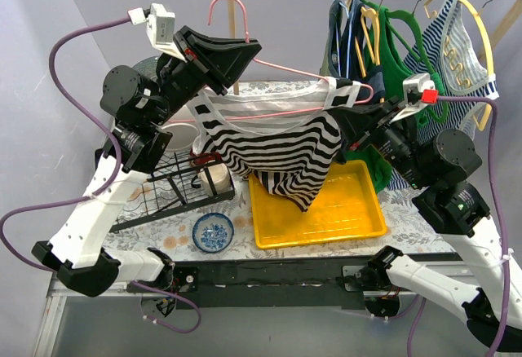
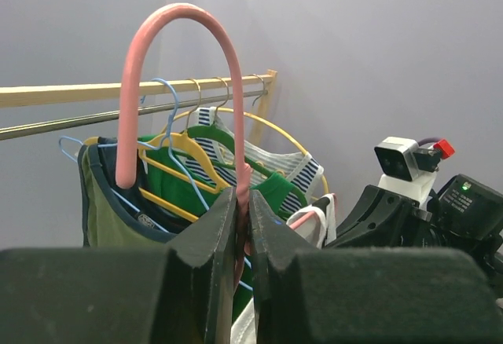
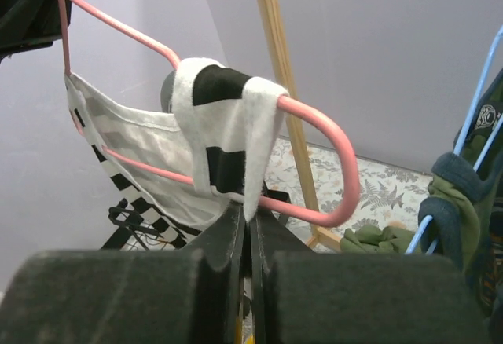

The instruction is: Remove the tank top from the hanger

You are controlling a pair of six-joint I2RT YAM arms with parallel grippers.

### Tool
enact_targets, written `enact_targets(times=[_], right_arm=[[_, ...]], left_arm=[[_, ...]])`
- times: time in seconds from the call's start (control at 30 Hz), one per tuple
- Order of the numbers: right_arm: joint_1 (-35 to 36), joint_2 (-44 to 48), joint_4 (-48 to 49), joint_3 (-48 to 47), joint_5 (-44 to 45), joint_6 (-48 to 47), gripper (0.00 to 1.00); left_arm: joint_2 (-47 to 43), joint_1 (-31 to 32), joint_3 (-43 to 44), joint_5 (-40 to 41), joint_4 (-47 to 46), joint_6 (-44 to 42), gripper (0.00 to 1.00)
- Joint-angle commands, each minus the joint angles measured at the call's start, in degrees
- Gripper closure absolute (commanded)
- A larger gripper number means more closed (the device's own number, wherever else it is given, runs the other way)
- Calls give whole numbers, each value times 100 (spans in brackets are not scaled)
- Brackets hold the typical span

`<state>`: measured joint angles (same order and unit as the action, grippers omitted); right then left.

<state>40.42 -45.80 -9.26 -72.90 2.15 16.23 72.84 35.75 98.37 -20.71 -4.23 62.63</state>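
Strap removal
Our left gripper (image 2: 242, 203) clamps the hanger (image 2: 179, 12), right gripper (image 3: 246, 217) pinches the tank top strap (image 3: 224, 100); next we slide it off.

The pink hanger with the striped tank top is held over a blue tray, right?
The tray is yellow, not blue; the top external view shows it. The pink hanger with the striped tank top is indeed held over it.

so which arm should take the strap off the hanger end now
Right. The right fingers pinch the tank top strap draped over the end of the pink hanger, so that arm can likely slide it off. The left fingers are clamped on the hanger's neck, holding it up.
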Motion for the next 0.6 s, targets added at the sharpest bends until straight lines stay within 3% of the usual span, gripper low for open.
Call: enact_targets(times=[0.0, 0.23, 0.4, 0.57], right_arm=[[9, 176, 205, -110, 381, 178, 99], [9, 352, -358, -392, 1137, 3, 99], [9, 493, -428, -321, 1455, -41, 99], [9, 511, -446, -120, 1087, -15, 99]], left_arm=[[-402, 2, -107, 303, -61, -293, 100], [-1131, 2, -854, 1516, 536, -919, 100], [-1395, 11, -933, 1447, 739, -858, 100], [-1571, 2, -1004, 1193, 494, -228, 100]])
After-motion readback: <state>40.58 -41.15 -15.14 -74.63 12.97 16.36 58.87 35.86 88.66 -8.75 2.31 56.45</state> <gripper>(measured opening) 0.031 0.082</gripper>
